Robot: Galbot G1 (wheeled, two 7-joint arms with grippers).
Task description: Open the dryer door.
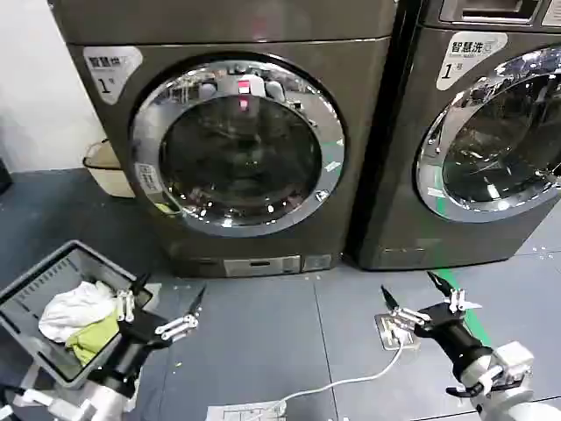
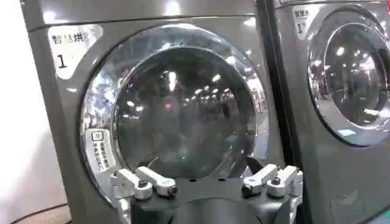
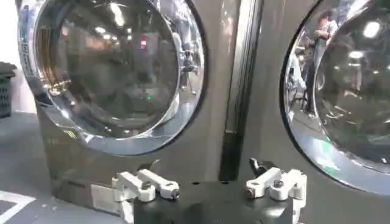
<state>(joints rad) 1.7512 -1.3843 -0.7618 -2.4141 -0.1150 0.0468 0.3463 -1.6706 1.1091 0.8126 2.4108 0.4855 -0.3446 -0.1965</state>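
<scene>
Dryer door [image 1: 237, 146], round dark glass ringed in chrome, sits closed flush on the grey machine; left gripper [image 1: 166, 307] and right gripper [image 1: 419, 296] both hover low, fingers spread.

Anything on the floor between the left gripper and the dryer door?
No. In the head view, bare grey floor lies between the left gripper and the closed dryer door.
</scene>
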